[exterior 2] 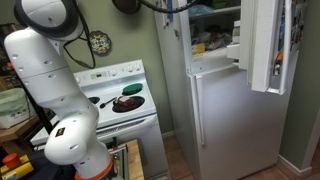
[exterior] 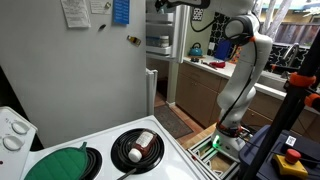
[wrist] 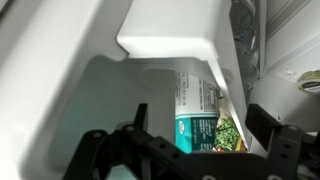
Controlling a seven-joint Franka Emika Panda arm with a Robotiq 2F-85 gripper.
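In the wrist view my gripper (wrist: 200,128) is open inside a white freezer compartment. A teal frozen vegetable box (wrist: 198,112) with a white label and a picture of greens stands upright between the fingers, leaning against a white plastic shelf wall (wrist: 170,38). The fingers stand either side of the box, and I cannot tell if they touch it. In the first exterior view the arm reaches up to the top of the fridge, with the gripper (exterior: 178,6) (exterior 2: 181,8) at the freezer opening.
The white fridge (exterior 2: 220,110) has its freezer door (exterior 2: 272,45) swung open. A white stove (exterior: 175,158) carries a black burner (exterior: 138,147) and a green round cover (exterior: 60,163). A wooden counter (exterior: 205,75) stands behind.
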